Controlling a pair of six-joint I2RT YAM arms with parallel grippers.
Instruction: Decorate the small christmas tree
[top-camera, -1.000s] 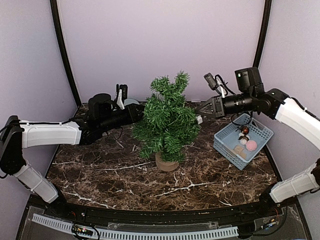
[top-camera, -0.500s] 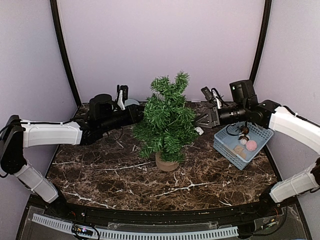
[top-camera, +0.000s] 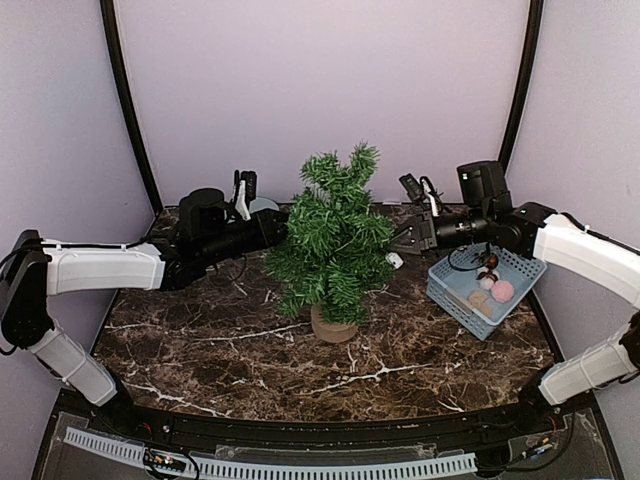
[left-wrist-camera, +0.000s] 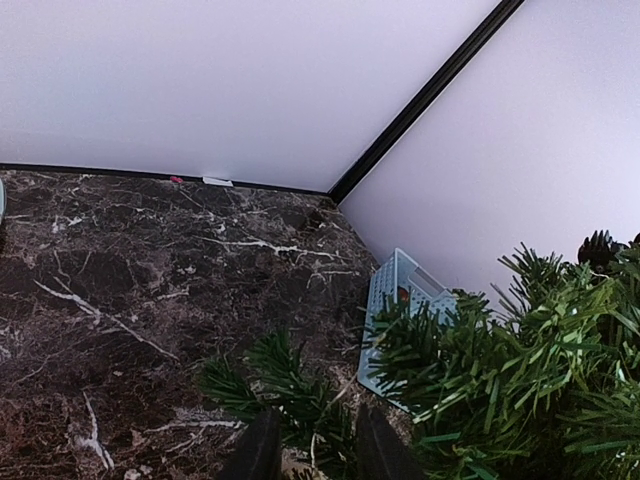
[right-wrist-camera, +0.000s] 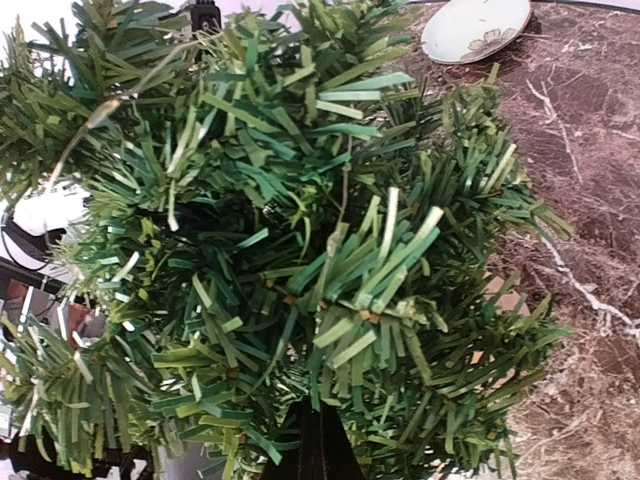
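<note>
Green small christmas tree (top-camera: 335, 235) branch apparently in left pincer (left-wrist-camera: 315, 452); right pincer (right-wrist-camera: 318, 452) pressed together.

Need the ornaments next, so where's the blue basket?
In the top view the blue basket sits far right, just right of the small christmas tree.

One tree (top-camera: 335, 235), one basket (top-camera: 450, 300), one plate (right-wrist-camera: 475, 28)

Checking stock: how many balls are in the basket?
4 in the basket: brown ball at the back, white ball in the middle, pink ball beside it, tan ball nearest; others may hide underneath.
</note>
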